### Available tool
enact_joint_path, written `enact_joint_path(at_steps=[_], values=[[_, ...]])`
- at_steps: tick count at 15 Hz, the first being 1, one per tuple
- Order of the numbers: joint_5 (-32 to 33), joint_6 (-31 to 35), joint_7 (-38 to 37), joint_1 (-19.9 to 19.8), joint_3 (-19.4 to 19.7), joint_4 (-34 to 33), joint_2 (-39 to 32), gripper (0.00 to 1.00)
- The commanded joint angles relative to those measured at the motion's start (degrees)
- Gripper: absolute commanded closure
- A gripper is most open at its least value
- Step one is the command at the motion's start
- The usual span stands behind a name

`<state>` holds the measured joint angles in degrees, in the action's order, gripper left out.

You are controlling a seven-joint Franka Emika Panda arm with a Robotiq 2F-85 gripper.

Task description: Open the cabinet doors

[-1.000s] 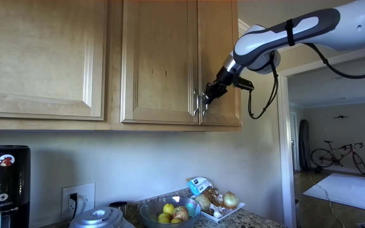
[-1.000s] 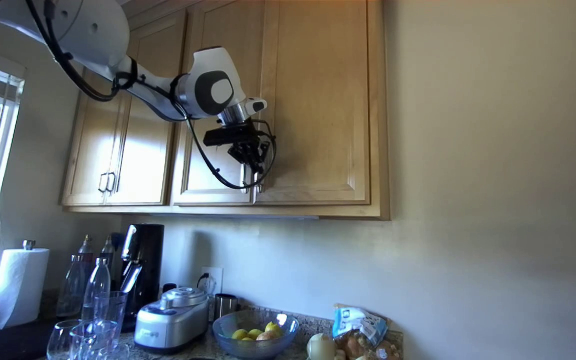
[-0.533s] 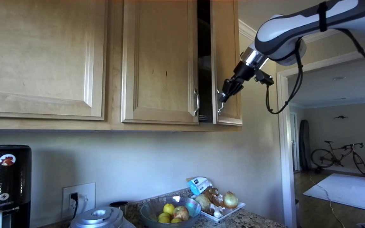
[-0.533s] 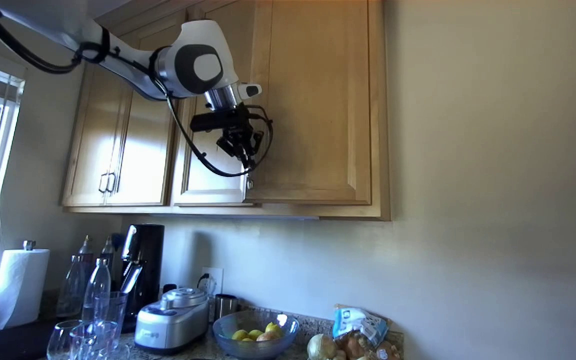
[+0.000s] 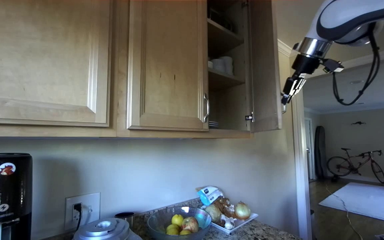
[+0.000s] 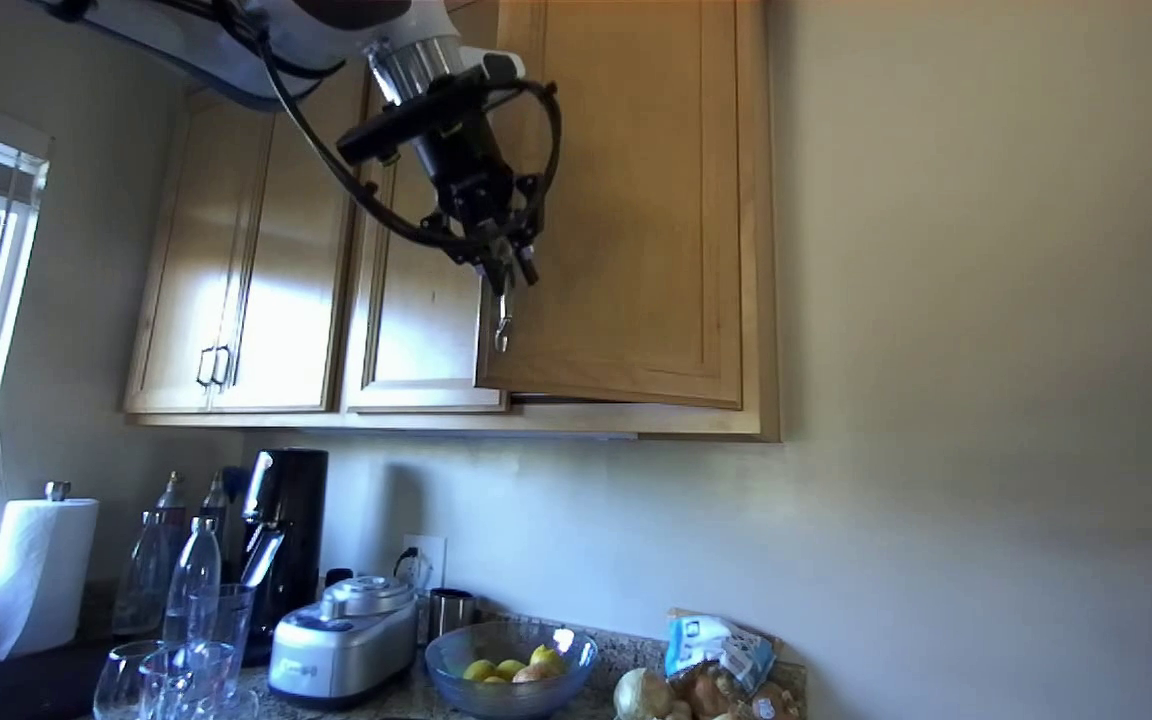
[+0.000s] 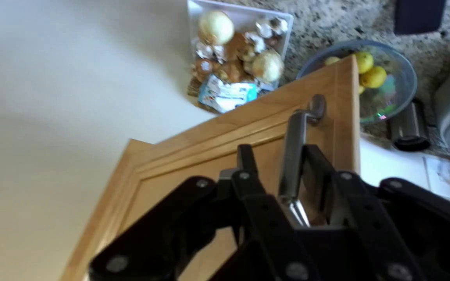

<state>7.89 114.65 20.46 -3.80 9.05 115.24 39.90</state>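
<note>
The cabinet doors (image 6: pixel 626 240) hang above the back edge of the countertop (image 5: pixel 262 231). Of the pair, the swung-out door (image 5: pixel 266 73) stands well open, its lower hinge (image 5: pixel 250 117) showing; beside it, the closed door (image 5: pixel 168 66) sits flush, nothing touching its handle (image 5: pixel 207 108). The hand (image 7: pixel 279 151) is spread: in the wrist view its fingers (image 7: pixel 246 160) stand on either side of the swung-out door's bar handle (image 7: pixel 294 144), one close against it and perhaps touching, the other with a clear gap.

The step in hand looks to be drawing this door wide, with about half the task left to do. It should go best if the arm (image 5: pixel 352 20) follows the hinge's arc instead of hauling straight away from the countertop's back edge, with the hand turning as the door turns. A loose cage around the bar handle probably suits this, since the metal can pivot between the fingers; clamping hard could twist it or strain the hinge. Once the door is wide enough to stay clear of its neighbour, the hand would do well to draw straight off the bar handle before crossing to the closed door, so that no finger snags and drags the door back.
</note>
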Motion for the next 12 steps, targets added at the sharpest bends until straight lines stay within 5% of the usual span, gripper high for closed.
enact_joint_path(at_steps=[1,6,12], values=[[10.31,-3.99,8.05,-3.96,4.48,3.20,5.63,0.31],[19.73,-1.65,3.98,-3.80,-0.37,8.25,1.75,0.02],[22.11,-6.76,5.23,-2.49,-4.02,12.39,1.47,0.00]])
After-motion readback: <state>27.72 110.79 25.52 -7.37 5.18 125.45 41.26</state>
